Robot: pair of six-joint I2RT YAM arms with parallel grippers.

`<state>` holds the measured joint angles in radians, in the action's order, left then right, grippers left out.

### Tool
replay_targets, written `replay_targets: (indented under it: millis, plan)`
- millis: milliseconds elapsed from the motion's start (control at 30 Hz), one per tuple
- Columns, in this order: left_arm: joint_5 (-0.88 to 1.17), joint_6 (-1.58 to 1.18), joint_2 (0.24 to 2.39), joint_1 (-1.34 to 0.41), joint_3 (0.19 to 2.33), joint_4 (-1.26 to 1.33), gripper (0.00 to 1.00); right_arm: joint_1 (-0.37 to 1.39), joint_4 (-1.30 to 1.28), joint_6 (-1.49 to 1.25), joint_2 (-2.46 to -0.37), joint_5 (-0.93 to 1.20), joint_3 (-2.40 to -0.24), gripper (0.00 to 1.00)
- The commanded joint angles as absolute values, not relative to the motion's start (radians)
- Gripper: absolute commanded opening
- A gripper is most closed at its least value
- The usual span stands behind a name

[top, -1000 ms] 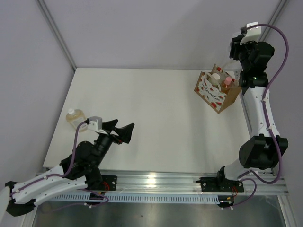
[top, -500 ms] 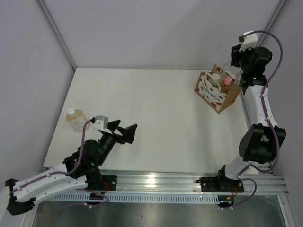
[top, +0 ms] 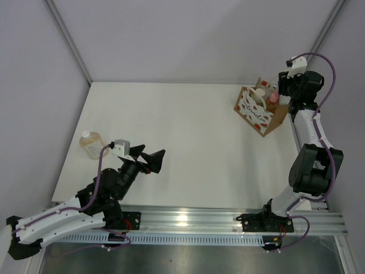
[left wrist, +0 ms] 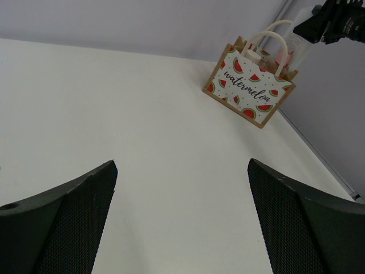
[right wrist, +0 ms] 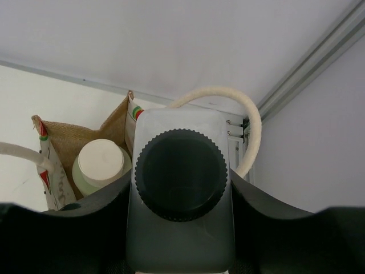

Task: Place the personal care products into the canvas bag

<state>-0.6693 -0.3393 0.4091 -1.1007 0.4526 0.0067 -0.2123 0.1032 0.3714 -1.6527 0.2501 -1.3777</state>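
Against a second ago: right claw [top: 283, 85] lower, just above the tan canvas bag with watermelon print [top: 258, 109] at far right, clenched on a white bottle with black cap [right wrist: 181, 188]. Left claw [top: 147, 158] still open, hardly moved. Squat amber flask with white cap [top: 90, 142] at left of the white bench [top: 188, 131]. Pale grey walls [top: 171, 40] behind.

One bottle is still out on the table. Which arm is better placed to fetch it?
Left. The flask sits on the left arm's side, close by, and its jaws are open. The right arm is far off at the bag, jaws shut on a bottle.
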Motion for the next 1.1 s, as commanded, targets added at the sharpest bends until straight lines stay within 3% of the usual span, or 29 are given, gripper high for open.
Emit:
replay_targets:
  millis: [0, 433, 867, 1067]
  plan:
    - [-0.66, -0.339, 0.402, -1.098, 0.489, 0.035, 0.99, -0.238, 0.339, 0.383, -1.618, 0.282, -1.405, 0.0]
    - [-0.657, -0.334, 0.403, -1.097, 0.488, 0.037, 0.99, -0.301, 0.238, 0.296, -1.722, 0.494, -1.494, 0.0]
    - [-0.663, -0.331, 0.4, -1.097, 0.488, 0.035, 0.99, -0.301, 0.052, 0.299, -1.827, 0.456, -1.594, 0.0]
    - [-0.667, -0.33, 0.396, -1.097, 0.488, 0.035, 0.99, -0.301, 0.04, 0.273, -1.856, 0.43, -1.594, 0.19]
